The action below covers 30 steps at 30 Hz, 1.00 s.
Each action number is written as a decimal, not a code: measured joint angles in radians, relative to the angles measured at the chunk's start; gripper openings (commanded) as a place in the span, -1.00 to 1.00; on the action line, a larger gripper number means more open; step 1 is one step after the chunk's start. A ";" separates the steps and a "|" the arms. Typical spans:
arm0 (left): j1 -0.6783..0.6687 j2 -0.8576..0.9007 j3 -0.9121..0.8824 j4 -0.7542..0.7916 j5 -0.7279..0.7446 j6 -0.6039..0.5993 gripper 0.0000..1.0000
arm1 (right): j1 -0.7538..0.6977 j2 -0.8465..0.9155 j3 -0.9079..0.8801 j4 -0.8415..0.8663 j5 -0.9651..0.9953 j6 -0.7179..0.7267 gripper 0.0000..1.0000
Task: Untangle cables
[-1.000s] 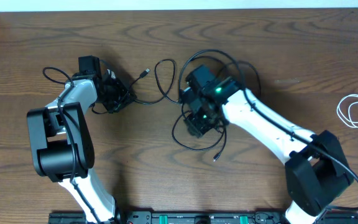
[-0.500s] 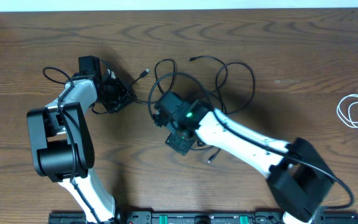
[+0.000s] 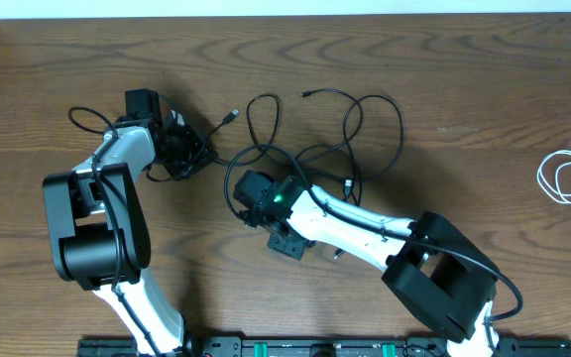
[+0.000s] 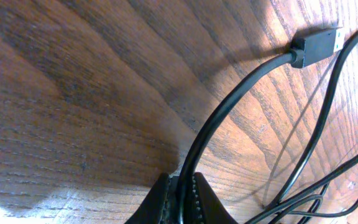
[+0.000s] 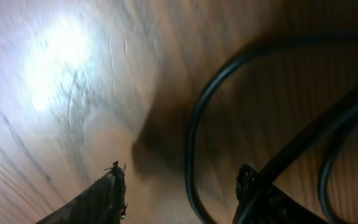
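dark wood-grain table [image 3: 484,59]; left jaws clamped on black cable [image 4: 191,155], right jaws apart over it.

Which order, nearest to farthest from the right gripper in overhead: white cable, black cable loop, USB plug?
1. Black cable loop, curving beside the right gripper.
2. USB plug, toward the far edge.
3. White cable, coiled at far right.

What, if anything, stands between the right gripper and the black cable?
Nothing visible. In the right wrist view the black cable loops over bare table directly within the right gripper, whose jaws stand open.
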 measured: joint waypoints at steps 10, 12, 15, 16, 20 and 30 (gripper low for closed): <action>0.000 0.000 0.000 0.001 0.001 0.000 -0.74 | -0.005 0.000 0.000 0.000 -0.002 -0.040 -0.41; 0.000 0.000 0.000 0.001 0.001 0.000 -0.74 | -0.004 0.000 0.000 0.000 -0.001 -0.039 -0.69; 0.000 0.000 0.000 0.001 0.001 0.000 -0.74 | -0.004 0.000 0.000 0.000 0.000 -0.044 -0.95; 0.000 0.000 0.000 0.001 0.001 0.000 -0.74 | -0.004 0.000 0.000 0.000 0.000 -0.042 -0.95; 0.000 0.000 0.000 0.001 0.001 0.000 -0.74 | -0.005 0.000 0.000 0.011 -0.005 -0.057 -0.82; 0.000 0.000 0.000 0.001 0.001 0.000 -0.74 | -0.049 0.000 -0.003 -0.010 -0.095 -0.104 -0.67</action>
